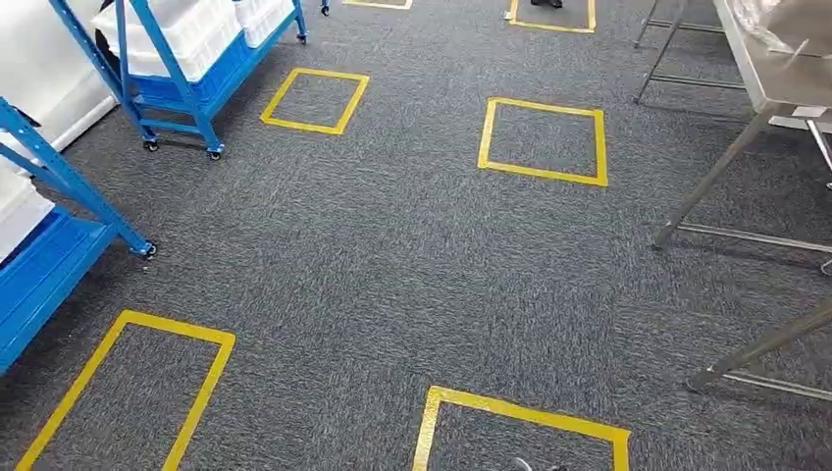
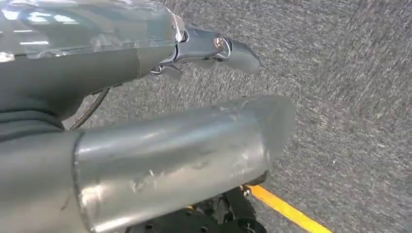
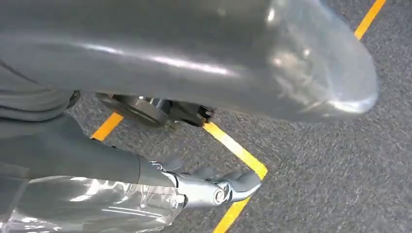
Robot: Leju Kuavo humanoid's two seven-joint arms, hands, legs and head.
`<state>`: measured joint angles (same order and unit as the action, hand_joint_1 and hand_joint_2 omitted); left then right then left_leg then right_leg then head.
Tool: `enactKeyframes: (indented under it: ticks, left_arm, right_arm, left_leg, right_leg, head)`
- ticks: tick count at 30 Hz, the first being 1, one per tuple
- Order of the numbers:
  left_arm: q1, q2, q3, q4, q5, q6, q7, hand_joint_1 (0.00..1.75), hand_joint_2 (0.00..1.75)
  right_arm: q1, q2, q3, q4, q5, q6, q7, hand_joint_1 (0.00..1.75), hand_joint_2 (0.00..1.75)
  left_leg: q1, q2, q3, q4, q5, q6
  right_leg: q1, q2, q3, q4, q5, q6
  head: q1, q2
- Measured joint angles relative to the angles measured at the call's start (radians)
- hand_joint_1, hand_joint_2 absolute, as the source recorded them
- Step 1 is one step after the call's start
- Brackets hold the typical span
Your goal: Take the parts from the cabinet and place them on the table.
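Seen mid-walk across a grey flecked carpet (image 1: 392, 265) marked out with yellow tape squares (image 1: 543, 140), arms apparently hanging at the sides, presumably because nothing is being carried. In the left wrist view, left hand (image 2: 160, 73) pointed down at the carpet, one dark finger (image 2: 228, 47) stretched out straight beyond the ribbed cover, thick silver-grey thumb (image 2: 184, 150) well apart from it, nothing between them: open and empty by the look of it. In the right wrist view, right hand (image 3: 194, 145) in much the same pose, slim fingers (image 3: 228, 187) extended above a strip of yellow tape (image 3: 233, 150), broad thumb (image 3: 218, 53) apart from them, no part in its hold. No loose parts discernible anywhere; likely inside the white plastic bins (image 1: 191, 34) on the blue wheeled metal cabinet (image 1: 177, 93) far ahead of the left fingers, though contents hidden from here. A second blue rack (image 1: 49, 226) nearer on the same side. Steel-legged metal table (image 1: 775, 69), the drop-off point, off beyond the right fingers, something clear and wrapped on top, too cropped to identify. Judged an early or between-trips stage: an approach to the cabinet needed before any reach.
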<state>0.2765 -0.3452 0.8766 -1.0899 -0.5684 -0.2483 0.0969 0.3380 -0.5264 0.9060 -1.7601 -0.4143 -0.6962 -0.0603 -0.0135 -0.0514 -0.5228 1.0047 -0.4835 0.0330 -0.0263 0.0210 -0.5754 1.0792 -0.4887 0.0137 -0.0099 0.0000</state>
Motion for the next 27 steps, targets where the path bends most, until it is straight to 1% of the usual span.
enactKeyframes:
  ticks: [1,2,3,4,5,6,7,8,9,10,11,12,13,14,15,16,17,18,19,20,21,22,23,24,25,26,27]
  left_arm:
    - [0.000,0.000,-0.002,0.000,0.001,0.000,0.000,0.00,0.00]
    - [0.001,0.000,-0.004,0.000,0.001,0.000,0.001,0.00,0.00]
    - [0.003,0.000,-0.005,0.000,0.002,0.001,0.001,0.00,0.00]
    - [0.005,0.000,-0.005,0.000,0.002,0.002,0.001,0.00,0.00]
    - [0.007,0.000,-0.005,0.000,0.002,0.003,0.001,0.00,0.00]
    - [0.008,0.001,-0.005,0.000,0.002,0.003,0.001,0.00,0.00]
    - [0.008,0.001,-0.007,0.000,0.002,0.003,0.001,0.00,0.00]
    - [0.008,0.001,-0.008,0.000,0.002,0.003,0.001,0.00,0.00]
    - [0.007,0.001,-0.009,0.000,0.002,0.003,0.001,0.00,0.00]
    - [0.008,0.001,-0.010,0.000,0.002,0.003,0.001,0.00,0.00]
    - [0.008,0.001,-0.011,0.000,0.004,0.003,0.001,0.00,0.00]
    - [0.010,0.001,-0.012,0.000,0.008,0.003,0.001,0.00,0.00]
    - [0.011,0.001,-0.015,0.000,0.016,0.005,0.002,0.00,0.00]
    - [0.013,0.001,-0.019,0.000,0.022,0.005,0.003,0.00,0.00]
    - [0.014,0.001,-0.021,0.000,0.028,0.005,0.006,0.00,1.75]
    - [0.013,0.002,-0.022,0.000,0.035,0.005,0.008,0.00,1.75]
    - [0.012,0.002,-0.023,0.000,0.035,0.002,0.011,0.00,1.75]
    - [0.012,0.002,-0.022,0.000,0.034,0.002,0.013,0.00,1.75]
    - [0.012,0.002,-0.017,0.000,0.032,-0.002,0.018,0.00,1.75]
    - [0.013,0.002,-0.011,0.000,0.024,-0.004,0.018,0.00,1.75]
    - [0.012,0.002,-0.006,0.000,0.019,-0.005,0.018,0.00,1.75]
    - [0.010,0.000,-0.003,0.000,0.013,-0.006,0.018,0.00,1.75]
    - [0.006,0.000,0.003,0.000,0.007,-0.008,0.017,0.00,1.75]
    - [-0.001,0.000,0.008,0.000,-0.001,-0.010,0.014,0.00,1.75]
    - [-0.004,0.000,0.014,0.000,-0.010,-0.013,0.010,0.00,1.75]
    - [-0.007,0.000,0.019,0.000,-0.014,-0.016,0.006,0.00,1.75]
    - [-0.010,0.000,0.027,0.000,-0.023,-0.020,0.005,0.00,1.75]
  right_arm:
    - [-0.002,-0.001,0.000,0.000,0.000,0.000,0.001,0.00,0.00]
    - [-0.002,-0.001,0.000,0.000,0.000,0.000,0.002,0.00,0.00]
    - [-0.002,-0.001,0.000,0.000,0.000,0.000,0.002,0.00,0.00]
    - [-0.002,-0.002,0.000,0.000,0.000,0.000,0.003,0.00,0.00]
    - [-0.002,-0.002,0.000,0.000,0.000,0.000,0.003,0.00,0.00]
    - [-0.003,-0.002,0.000,0.000,0.000,0.000,0.003,0.00,0.00]
    - [-0.002,-0.002,0.000,-0.001,0.000,0.000,0.003,0.00,0.00]
    - [-0.002,-0.002,0.000,-0.003,0.000,0.000,0.003,0.00,0.00]
    - [-0.001,-0.002,0.000,-0.003,0.000,0.000,0.003,0.00,0.00]
    - [0.000,-0.002,0.000,-0.003,0.000,0.000,0.003,0.00,0.00]
    - [0.000,-0.002,0.000,-0.003,0.000,0.000,0.003,0.00,0.00]
    - [-0.001,-0.002,0.000,-0.003,0.000,0.000,0.003,0.00,0.00]
    - [-0.001,-0.002,0.000,-0.003,0.000,0.000,0.003,0.00,0.00]
    - [-0.002,-0.002,0.000,-0.003,0.000,0.000,0.003,0.00,0.00]
    - [-0.004,-0.002,0.000,-0.003,-0.003,0.000,0.003,0.00,0.00]
    - [-0.006,-0.002,0.000,-0.002,-0.006,0.001,0.003,0.00,0.00]
    - [-0.011,-0.001,0.002,0.000,-0.010,0.003,0.003,0.00,0.00]
    - [-0.016,-0.001,0.004,0.003,-0.015,0.006,0.001,0.00,0.00]
    - [-0.023,0.000,0.007,0.007,-0.019,0.010,-0.001,0.00,0.00]
    - [-0.029,0.001,0.010,0.011,-0.021,0.014,-0.004,0.00,0.00]
    - [-0.033,0.001,0.012,0.013,-0.023,0.016,-0.006,0.00,0.00]
    - [-0.038,0.002,0.013,0.020,-0.024,0.018,-0.008,0.00,0.00]
    - [-0.042,0.003,0.015,0.026,-0.026,0.018,-0.013,0.00,0.00]
    - [-0.043,0.003,0.018,0.032,-0.029,0.020,-0.015,0.00,0.00]
    - [-0.043,0.004,0.022,0.040,-0.035,0.020,-0.017,0.00,0.00]
    - [-0.042,0.004,0.025,0.047,-0.037,0.021,-0.019,0.00,0.00]
    - [-0.043,0.005,0.027,0.053,-0.041,0.021,-0.023,0.00,0.00]
  left_leg:
    - [-0.007,-0.005,-0.008,0.010,-0.007,-0.008]
    - [-0.006,-0.011,-0.010,0.014,-0.012,-0.012]
    - [-0.003,-0.012,-0.011,0.012,-0.012,-0.016]
    - [-0.002,-0.016,-0.010,0.009,-0.010,-0.022]
    - [-0.002,-0.019,-0.010,0.011,-0.012,-0.025]
    - [0.000,-0.002,-0.009,0.021,-0.020,-0.030]
    - [0.000,0.023,-0.023,0.052,-0.044,-0.038]
    - [0.004,0.035,-0.057,0.119,-0.086,-0.046]
    - [0.008,0.038,-0.101,0.206,-0.129,-0.051]
    - [0.012,0.039,-0.141,0.284,-0.159,-0.054]
    - [0.015,0.040,-0.167,0.334,-0.164,-0.057]
    - [0.017,0.042,-0.166,0.325,-0.144,-0.058]
    - [0.017,0.044,-0.143,0.274,-0.107,-0.057]
    - [0.017,0.049,-0.099,0.182,-0.057,-0.054]
    - [0.016,0.063,-0.047,0.080,-0.012,-0.048]
    - [0.012,0.095,-0.019,0.014,-0.006,-0.041]
    - [0.004,0.089,-0.020,0.009,-0.005,-0.037]
    - [0.003,0.084,-0.021,0.010,-0.007,-0.030]
    - [0.000,0.079,-0.022,0.009,-0.006,-0.027]
    - [-0.003,0.072,-0.020,0.002,-0.003,-0.020]
    - [0.006,0.064,-0.005,-0.019,0.010,-0.010]
    - [0.005,0.060,0.004,-0.031,0.017,-0.008]
    - [0.006,0.058,0.005,-0.033,0.021,0.001]
    - [0.006,0.052,0.003,-0.033,0.020,0.003]
    - [0.004,0.044,0.002,-0.031,0.019,0.005]
    - [0.003,0.037,0.002,-0.030,0.018,0.006]
    - [0.003,0.029,0.003,-0.028,0.017,0.006]
  right_leg:
    - [0.004,0.015,0.008,-0.020,-0.018,-0.002]
    - [0.001,0.005,0.008,-0.023,-0.014,-0.008]
    - [0.005,0.002,0.008,-0.023,-0.014,-0.012]
    - [0.009,-0.001,0.009,-0.023,-0.014,-0.017]
    - [0.004,-0.005,0.009,-0.029,-0.010,-0.023]
    - [0.002,-0.014,0.012,-0.035,-0.007,-0.031]
    - [0.002,-0.018,0.014,-0.038,-0.008,-0.037]
    - [0.004,-0.026,0.014,-0.039,-0.008,-0.039]
    - [0.005,-0.034,0.013,-0.039,-0.009,-0.040]
    - [0.007,-0.042,0.012,-0.039,-0.009,-0.041]
    - [0.008,-0.049,0.013,-0.038,-0.011,-0.041]
    - [0.008,-0.056,0.014,-0.038,-0.012,-0.041]
    - [0.008,-0.061,0.016,-0.038,-0.014,-0.040]
    - [0.008,-0.068,0.020,-0.038,-0.016,-0.038]
    - [0.008,-0.073,0.025,-0.039,-0.017,-0.037]
    - [0.009,-0.078,0.026,-0.039,-0.019,-0.034]
    - [0.012,-0.080,0.029,-0.039,-0.021,-0.026]
    - [0.011,-0.083,0.029,-0.041,-0.021,-0.019]
    - [0.008,-0.087,0.031,-0.043,-0.020,-0.015]
    - [0.006,-0.094,0.036,-0.048,-0.018,-0.008]
    - [0.009,-0.094,0.040,-0.048,-0.022,0.000]
    - [0.004,-0.064,0.036,-0.027,-0.035,0.000]
    - [0.005,-0.040,0.009,0.026,-0.073,-0.002]
    - [0.005,-0.029,-0.031,0.104,-0.115,-0.003]
    - [0.005,-0.025,-0.070,0.182,-0.148,-0.002]
    - [0.005,-0.023,-0.098,0.230,-0.159,-0.001]
    - [0.005,-0.023,-0.106,0.237,-0.146,-0.001]
  head:
    - [0.000,0.000]
    - [0.000,0.000]
    - [-0.002,0.000]
    - [-0.001,0.000]
    - [-0.001,0.000]
    - [-0.002,0.000]
    - [-0.008,0.000]
    - [-0.010,0.000]
    - [-0.011,0.000]
    - [-0.010,0.000]
    - [-0.010,0.000]
    - [-0.011,0.000]
    - [-0.010,0.000]
    - [-0.010,0.000]
    - [-0.010,0.000]
    - [-0.010,0.000]
    - [-0.008,0.000]
    - [-0.010,0.000]
    - [-0.009,0.000]
    - [-0.009,0.000]
    - [-0.009,0.000]
    - [-0.006,0.000]
    - [-0.005,0.000]
    - [-0.003,0.000]
    - [-0.004,0.000]
    - [-0.005,0.000]
    - [-0.004,0.000]
